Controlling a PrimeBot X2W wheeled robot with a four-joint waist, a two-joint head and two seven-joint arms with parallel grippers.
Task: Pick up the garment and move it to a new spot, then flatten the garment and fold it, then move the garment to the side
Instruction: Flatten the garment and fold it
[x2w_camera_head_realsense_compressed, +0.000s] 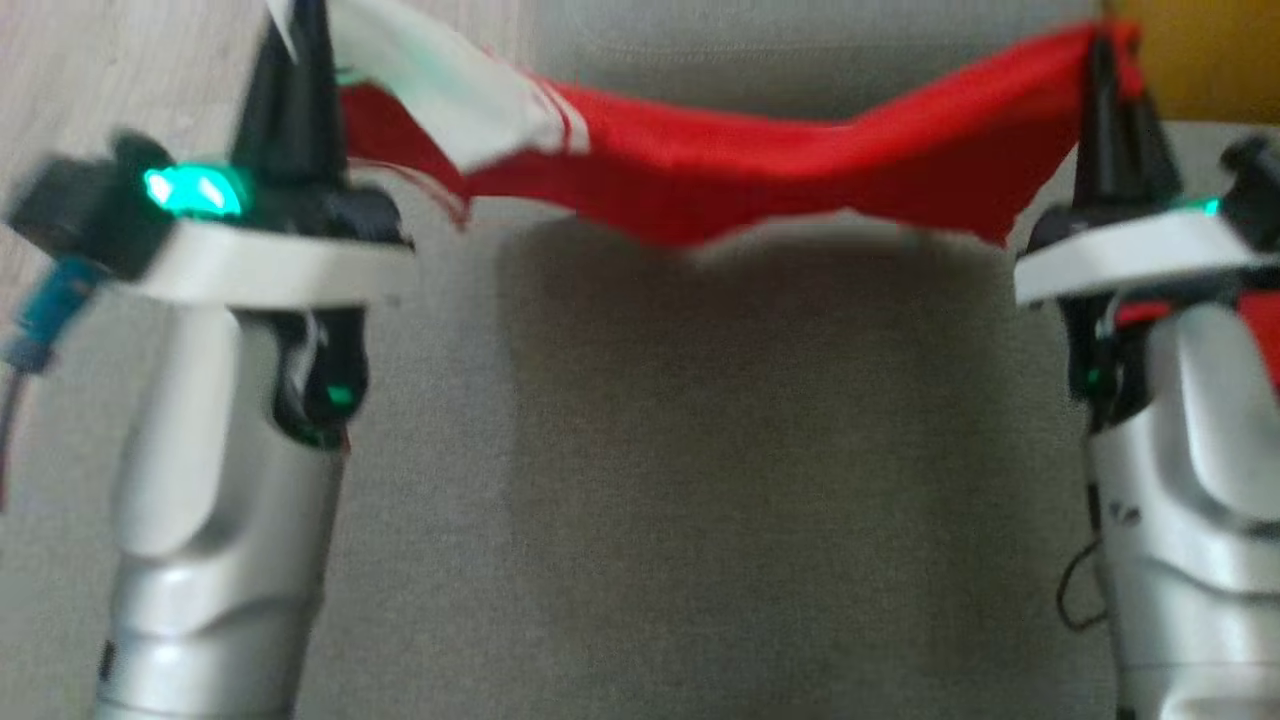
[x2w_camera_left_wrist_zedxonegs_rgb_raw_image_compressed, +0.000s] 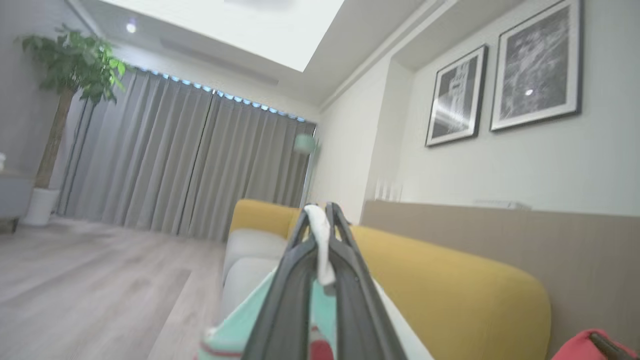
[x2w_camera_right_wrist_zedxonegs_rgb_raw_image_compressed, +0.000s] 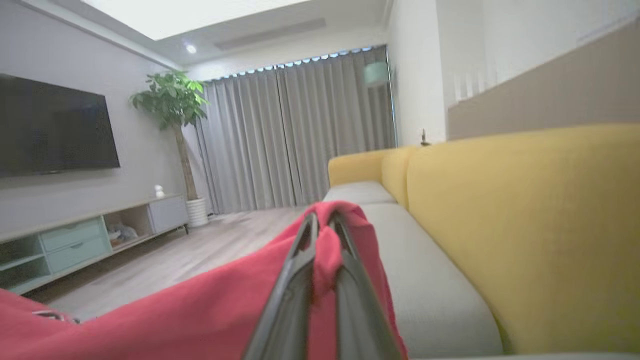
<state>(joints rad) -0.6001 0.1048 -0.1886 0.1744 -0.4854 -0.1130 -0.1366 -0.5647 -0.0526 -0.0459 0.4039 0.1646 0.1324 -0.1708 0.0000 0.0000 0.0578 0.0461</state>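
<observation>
"Above the grey sofa cushion (x2w_camera_head_realsense_compressed: 700, 450), what hangs between the arms?"

"One garment (x2w_camera_head_realsense_compressed: 760, 170), red with a white and mint part toward the left; it spans from the left end effector (x2w_camera_head_realsense_compressed: 300, 50) to the right end effector (x2w_camera_head_realsense_compressed: 1103, 60), sagging a little in the middle; its shadow falls on the cushion beneath, and no part that I can see touches the seat."

"How do the grips stand?"

"Both are pressed together on cloth; the left wrist view has its fingers (x2w_camera_left_wrist_zedxonegs_rgb_raw_image_compressed: 292, 280) pinching a white edge, and the right wrist view has its fingers (x2w_camera_right_wrist_zedxonegs_rgb_raw_image_compressed: 290, 295) pinching a red fold."

"How far along, then?"

"I judge the pick-up done, since the garment is clear of the cushion and held at two ends; whether it hangs over its new spot I cannot tell; laying it flat, folding it and moving it to the side all look undone."

"What does the lay-down call for?"

"Likely both arms lowering evenly with the cloth taut, so that it lands smooth on the cushion and not against the yellow backrest (x2w_camera_right_wrist_zedxonegs_rgb_raw_image_compressed: 525, 225); the head view is blurred, so the hem's exact line is hard to read."
</observation>
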